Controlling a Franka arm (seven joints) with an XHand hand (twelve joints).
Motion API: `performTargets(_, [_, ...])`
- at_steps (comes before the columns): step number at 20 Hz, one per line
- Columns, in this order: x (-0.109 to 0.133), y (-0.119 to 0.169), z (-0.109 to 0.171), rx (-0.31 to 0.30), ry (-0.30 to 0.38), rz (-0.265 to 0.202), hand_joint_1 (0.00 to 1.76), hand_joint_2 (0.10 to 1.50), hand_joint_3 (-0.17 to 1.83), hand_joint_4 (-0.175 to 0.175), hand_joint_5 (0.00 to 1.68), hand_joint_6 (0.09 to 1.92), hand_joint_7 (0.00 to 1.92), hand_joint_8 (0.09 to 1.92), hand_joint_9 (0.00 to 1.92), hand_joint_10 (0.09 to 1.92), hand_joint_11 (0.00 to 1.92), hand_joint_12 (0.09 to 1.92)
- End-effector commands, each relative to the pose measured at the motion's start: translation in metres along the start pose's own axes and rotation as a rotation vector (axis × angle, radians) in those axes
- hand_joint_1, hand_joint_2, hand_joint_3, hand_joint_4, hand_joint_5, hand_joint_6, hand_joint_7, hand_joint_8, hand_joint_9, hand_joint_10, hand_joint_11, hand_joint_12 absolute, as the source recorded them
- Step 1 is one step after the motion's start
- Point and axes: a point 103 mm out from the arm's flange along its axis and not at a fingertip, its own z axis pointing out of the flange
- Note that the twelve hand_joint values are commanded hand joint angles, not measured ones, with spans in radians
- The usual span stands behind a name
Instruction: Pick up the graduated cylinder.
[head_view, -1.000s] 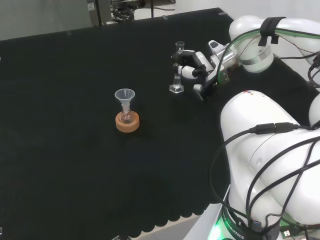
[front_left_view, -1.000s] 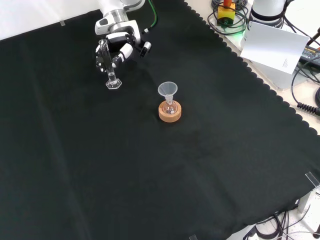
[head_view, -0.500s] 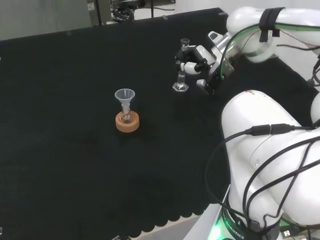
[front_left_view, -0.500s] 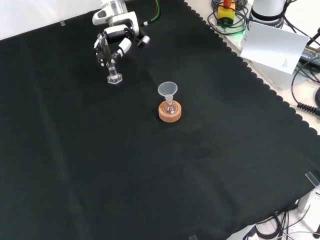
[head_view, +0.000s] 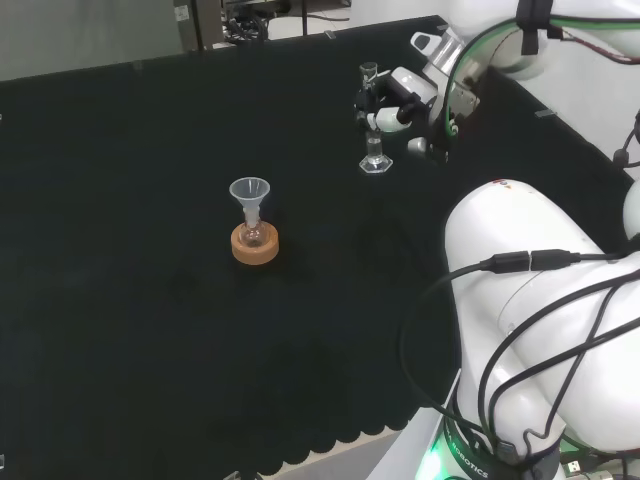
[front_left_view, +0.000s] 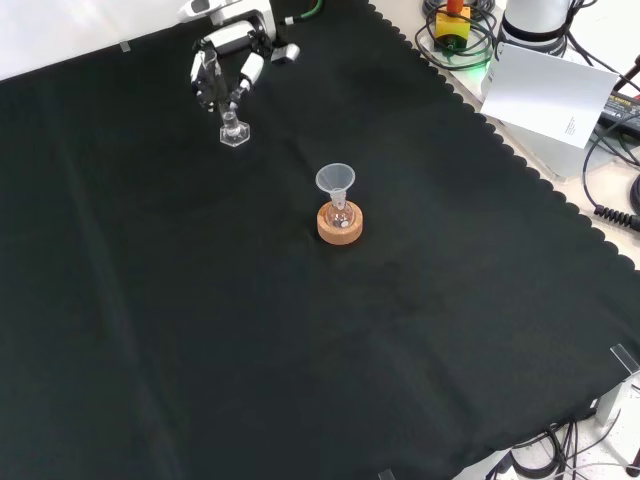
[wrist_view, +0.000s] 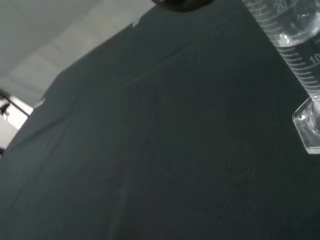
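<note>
The cylinder's (head_view: 372, 118) middle was hidden behind the hand's (head_view: 398, 98) curled fingers in the head view, leaving its rim above them and its foot below. In the front view the hand (front_left_view: 225, 62) ran off the top edge, but the clear tube (front_left_view: 232, 118) under it could be seen against the cloth (front_left_view: 300, 330). The wrist view cut the cylinder (wrist_view: 292, 50) at two edges, so its mouth and part of its foot were lost. Whether it held liquid could not be told.
</note>
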Motion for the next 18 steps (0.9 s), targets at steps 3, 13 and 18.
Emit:
performTargets(3, [0.017,-0.036,-0.011,0.109,-0.076,-0.005,1.26,1.07,-0.02,-0.014,1.1,0.94,1.14,0.68,1.35,0.15,1.13,0.77])
performTargets(13, [0.053,-0.075,-0.005,0.254,-0.23,-0.051,1.26,1.07,-0.02,-0.006,1.1,0.94,1.14,0.68,1.36,0.15,1.13,0.76])
performTargets(18, [0.067,-0.084,-0.004,0.316,-0.304,-0.058,1.26,1.07,-0.02,-0.007,1.1,0.93,1.14,0.68,1.36,0.15,1.13,0.76])
